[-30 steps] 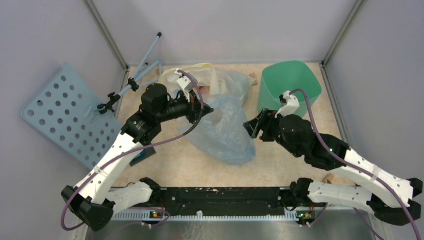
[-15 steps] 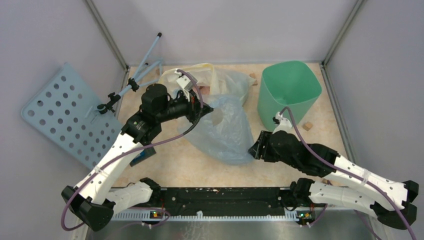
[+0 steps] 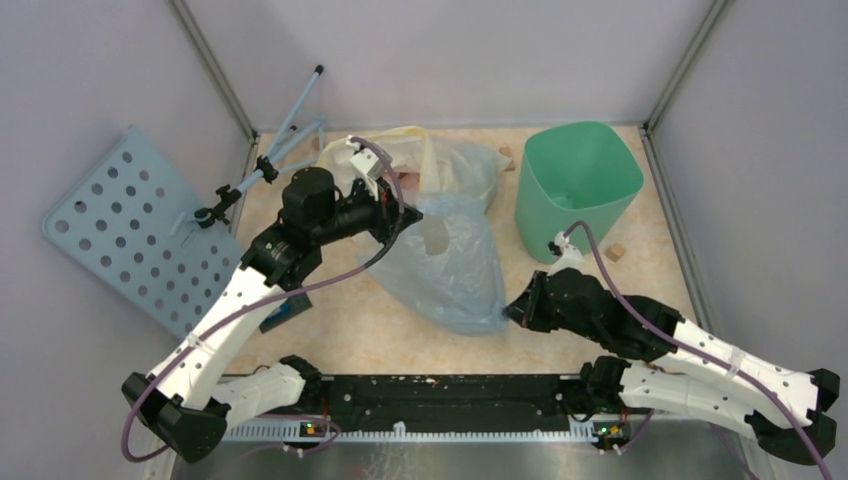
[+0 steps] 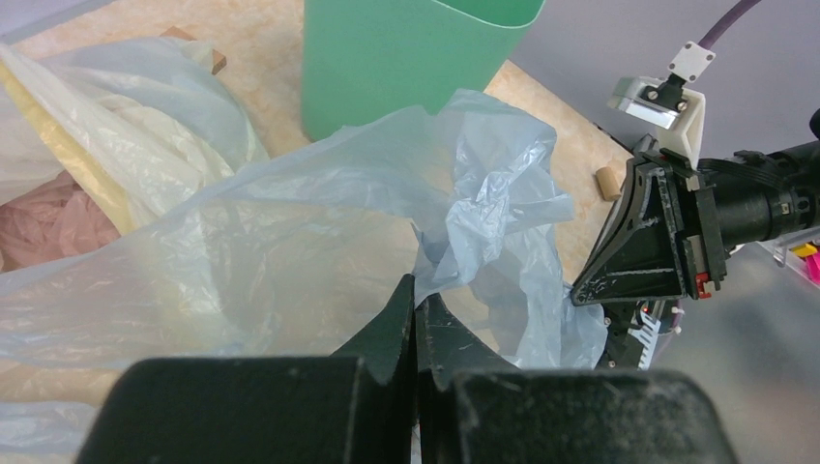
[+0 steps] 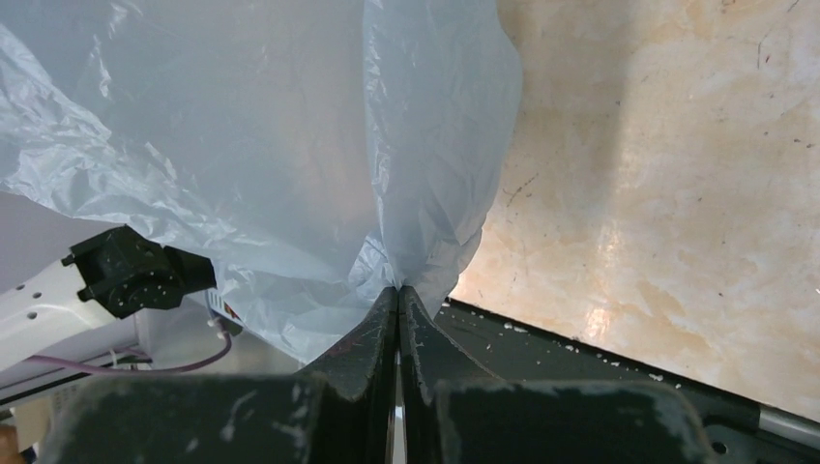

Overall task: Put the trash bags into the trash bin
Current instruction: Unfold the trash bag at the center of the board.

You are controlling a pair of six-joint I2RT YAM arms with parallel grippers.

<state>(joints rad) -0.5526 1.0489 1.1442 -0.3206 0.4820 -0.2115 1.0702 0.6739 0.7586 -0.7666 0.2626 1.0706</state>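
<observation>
Right tool (image 3: pixel 512 312) has just clamped onto the near corner of the pale-blue bag (image 3: pixel 450 270); left tool (image 3: pixel 410 214) pinches its far edge, so both ends look secured for the bin (image 3: pixel 537 210).

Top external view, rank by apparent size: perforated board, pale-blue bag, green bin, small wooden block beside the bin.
1. perforated board, clearly largest.
2. pale-blue bag and green bin: they look about alike, so I won't rank one over the other.
3. wooden block, by far the smallest.
</observation>
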